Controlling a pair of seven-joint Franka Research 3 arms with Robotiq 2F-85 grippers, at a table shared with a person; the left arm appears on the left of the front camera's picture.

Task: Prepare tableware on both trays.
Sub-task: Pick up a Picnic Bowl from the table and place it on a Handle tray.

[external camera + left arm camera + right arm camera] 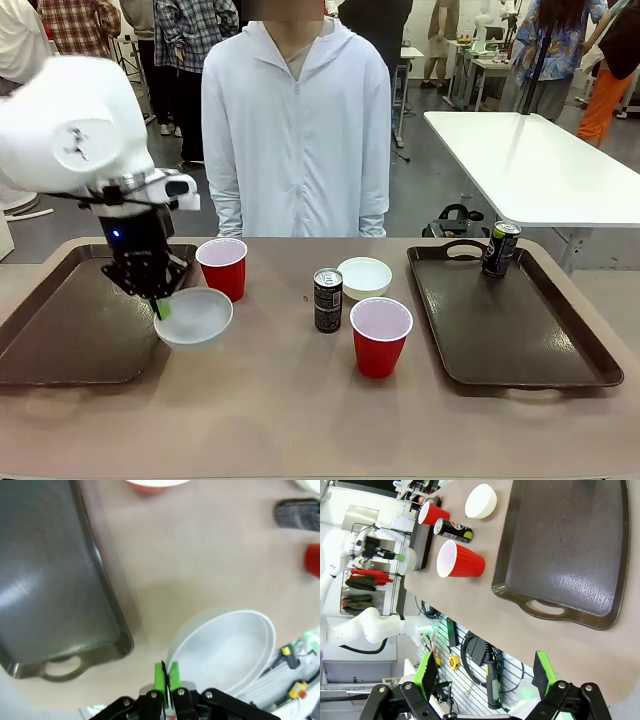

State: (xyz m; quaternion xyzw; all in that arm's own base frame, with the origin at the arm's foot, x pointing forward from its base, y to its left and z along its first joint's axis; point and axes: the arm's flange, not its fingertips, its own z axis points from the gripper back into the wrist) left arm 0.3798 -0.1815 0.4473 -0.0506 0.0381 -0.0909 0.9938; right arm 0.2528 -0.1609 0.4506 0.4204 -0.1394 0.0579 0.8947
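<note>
My left fingers (160, 305) clamped on the rim of a small round white bowl (198, 318), beside a dark brown plastic tray (60, 335), my right fingers (427, 675) wide open

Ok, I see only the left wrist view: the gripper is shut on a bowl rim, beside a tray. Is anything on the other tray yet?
Observer: Yes, one can stands at the far end of the right tray.
Operator: And the right gripper?
Observer: The right gripper is open, holding nothing.
Operator: Where is the second bowl?
Observer: The second bowl sits on the table, beside the other can.
</note>
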